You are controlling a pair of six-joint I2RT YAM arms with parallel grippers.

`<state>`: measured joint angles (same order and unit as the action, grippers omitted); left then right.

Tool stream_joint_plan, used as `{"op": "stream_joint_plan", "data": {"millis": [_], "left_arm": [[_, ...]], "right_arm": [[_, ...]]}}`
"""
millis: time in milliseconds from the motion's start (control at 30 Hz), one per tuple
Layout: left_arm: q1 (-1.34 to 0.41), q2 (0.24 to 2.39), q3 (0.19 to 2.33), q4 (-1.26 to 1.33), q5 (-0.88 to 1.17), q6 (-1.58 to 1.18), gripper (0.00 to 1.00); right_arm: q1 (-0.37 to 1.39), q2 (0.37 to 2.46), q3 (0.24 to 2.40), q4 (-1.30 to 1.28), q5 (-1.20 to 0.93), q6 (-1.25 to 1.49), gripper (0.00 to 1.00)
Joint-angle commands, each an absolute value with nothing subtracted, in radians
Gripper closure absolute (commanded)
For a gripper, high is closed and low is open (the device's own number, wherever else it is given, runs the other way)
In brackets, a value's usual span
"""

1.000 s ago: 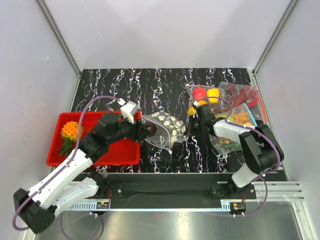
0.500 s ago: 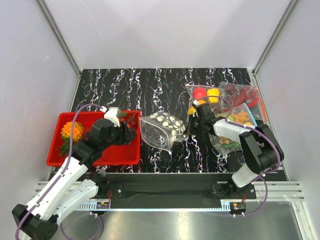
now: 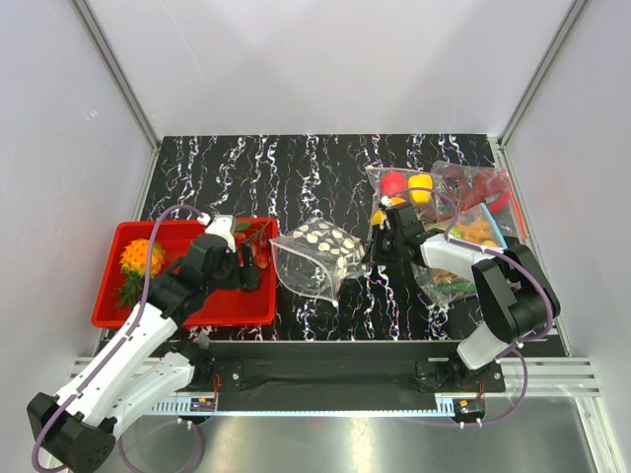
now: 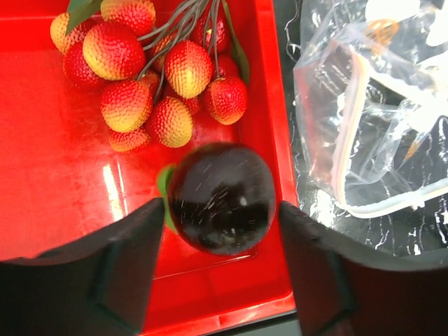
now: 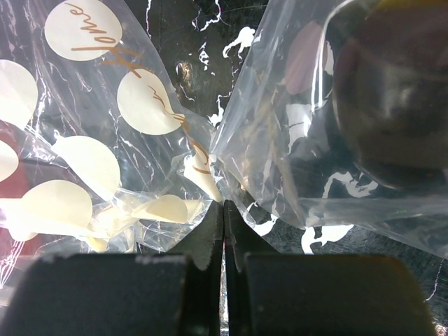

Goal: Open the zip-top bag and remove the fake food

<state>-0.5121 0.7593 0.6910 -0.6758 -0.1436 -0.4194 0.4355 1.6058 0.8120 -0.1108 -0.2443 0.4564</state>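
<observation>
The red tray (image 3: pixel 173 307) holds the orange bumpy fruit (image 3: pixel 141 258) and the bunch of red-yellow lychees (image 3: pixel 258 239), which also shows in the left wrist view (image 4: pixel 154 84). My left gripper (image 3: pixel 246 271) hangs over the tray's right end, jaws wide apart. The dark round fruit (image 4: pixel 222 198), blurred, lies between the fingers (image 4: pixel 119 259) with a slim gap on each side. The zip-top bag (image 3: pixel 315 258), clear with white dots, lies mid-table with its mouth (image 4: pixel 357 133) open toward the tray. My right gripper (image 3: pixel 378 251) is shut on the bag's right corner (image 5: pixel 210 175).
Other clear bags crowd the right side: one with red and yellow balls (image 3: pixel 406 187), one with red peppers (image 3: pixel 475 185), one with a blue strip (image 3: pixel 475 235). A neighbouring bag (image 5: pixel 378 126) presses against my right fingers. The tray's wall (image 4: pixel 269 140) stands beside the bag.
My left gripper has moved left from the bag's mouth to over the tray with the dark fruit, and its jaws have spread. The bag has settled. The right arm has stayed put.
</observation>
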Motion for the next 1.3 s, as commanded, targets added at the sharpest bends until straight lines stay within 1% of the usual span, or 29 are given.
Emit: {"op": "stream_joint_plan", "data": {"millis": [0, 100, 133, 167, 467, 500, 567, 600, 633, 733, 767, 833, 867, 900, 933, 1067, 1267], "left_arm": [[-0.509, 0.756, 0.692, -0.663, -0.158, -0.422, 0.23], [-0.509, 0.749, 0.689, -0.664, -0.161, -0.423, 0.14], [-0.509, 0.750, 0.689, -0.663, -0.161, -0.422, 0.04], [-0.508, 0.749, 0.689, -0.663, -0.161, -0.422, 0.02], [-0.508, 0.727, 0.721, -0.660, -0.201, -0.416, 0.01], [-0.508, 0.718, 0.729, -0.658, -0.221, -0.416, 0.01], [-0.508, 0.701, 0.750, -0.652, -0.239, -0.417, 0.01], [-0.509, 0.696, 0.758, -0.649, -0.261, -0.425, 0.01], [-0.509, 0.693, 0.765, -0.646, -0.271, -0.425, 0.01], [-0.508, 0.696, 0.810, -0.644, -0.290, -0.422, 0.01], [-0.509, 0.706, 0.822, -0.644, -0.291, -0.419, 0.01], [-0.509, 0.718, 0.856, -0.643, -0.299, -0.414, 0.01], [-0.508, 0.727, 0.867, -0.643, -0.302, -0.411, 0.01], [-0.508, 0.730, 0.888, -0.640, -0.308, -0.410, 0.01], [-0.509, 0.733, 0.896, -0.635, -0.311, -0.408, 0.01], [-0.508, 0.747, 0.943, -0.623, -0.331, -0.394, 0.01], [-0.509, 0.755, 1.011, -0.615, -0.406, -0.397, 0.01]], "right_arm": [[0.431, 1.600, 0.854, -0.107, -0.225, 0.440, 1.00], [0.430, 1.601, 0.859, -0.109, -0.224, 0.440, 1.00], [0.431, 1.601, 0.862, -0.109, -0.222, 0.440, 1.00], [0.430, 1.601, 0.862, -0.109, -0.222, 0.440, 1.00], [0.431, 1.552, 0.905, -0.149, -0.232, 0.388, 1.00], [0.431, 1.546, 0.911, -0.169, -0.230, 0.382, 1.00], [0.430, 1.523, 0.928, -0.189, -0.222, 0.365, 0.95], [0.430, 1.514, 0.933, -0.205, -0.209, 0.359, 0.92], [0.430, 1.493, 0.942, -0.216, -0.204, 0.351, 0.79], [0.430, 1.441, 0.959, -0.255, -0.176, 0.335, 0.55], [0.431, 1.427, 0.963, -0.268, -0.160, 0.331, 0.45], [0.431, 1.379, 0.980, -0.304, -0.138, 0.313, 0.33], [0.430, 1.362, 0.986, -0.317, -0.111, 0.307, 0.14], [0.431, 1.344, 0.994, -0.340, -0.095, 0.299, 0.04], [0.431, 1.307, 1.006, -0.350, -0.078, 0.288, 0.00], [0.426, 1.207, 1.032, -0.396, 0.062, 0.267, 0.00], [0.382, 1.056, 1.043, -0.402, 0.166, 0.249, 0.00]]}}
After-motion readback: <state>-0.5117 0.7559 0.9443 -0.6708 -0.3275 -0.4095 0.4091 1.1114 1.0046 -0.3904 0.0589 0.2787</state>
